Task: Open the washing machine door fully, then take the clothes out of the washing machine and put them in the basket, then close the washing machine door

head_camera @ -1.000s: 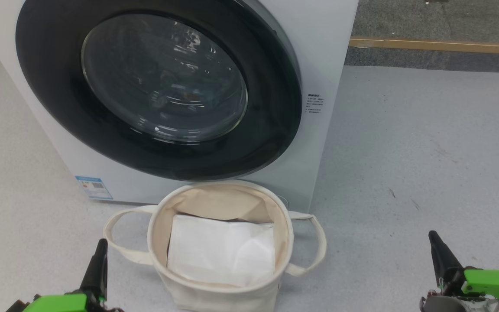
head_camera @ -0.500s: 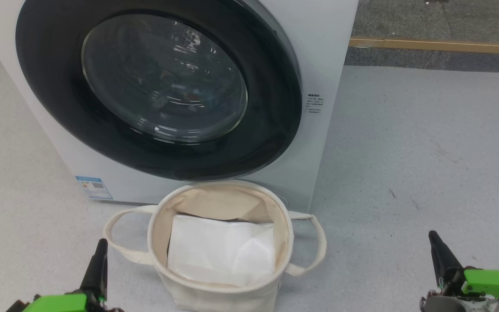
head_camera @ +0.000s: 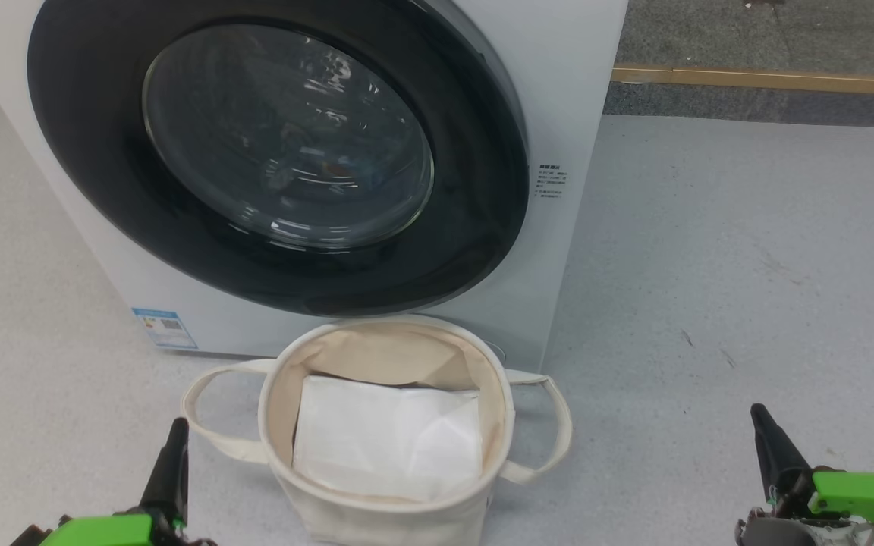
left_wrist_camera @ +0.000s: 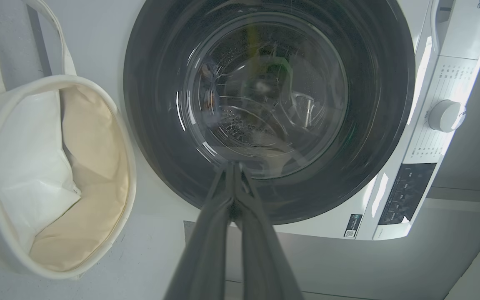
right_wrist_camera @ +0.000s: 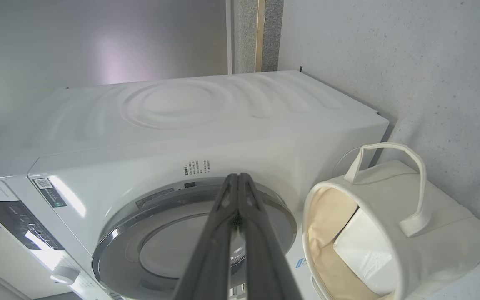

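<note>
The washing machine (head_camera: 570, 91) is white and stands before me, its door (head_camera: 475, 227) shut flat, black rim around reflective glass. Through the glass a faint blue and orange patch of the clothes (head_camera: 338, 165) shows dimly. The cream basket (head_camera: 274, 409) stands on the floor right in front of the door, holding just a white liner sheet. My left gripper (head_camera: 177, 425) is shut and empty, low at the basket's left. To the basket's right my right gripper (head_camera: 757, 413) is shut and empty too. In the wrist views the left gripper (left_wrist_camera: 233, 166) points at the door (left_wrist_camera: 373, 104), the right gripper (right_wrist_camera: 237, 177) at the machine's upper front.
Grey floor (head_camera: 748, 250) lies open to the right of the machine. A wooden strip (head_camera: 763, 78) runs along the back right. The machine's control panel and white knob (left_wrist_camera: 446, 116) sit beside the door. The basket's loop handles (head_camera: 554, 425) stick out sideways.
</note>
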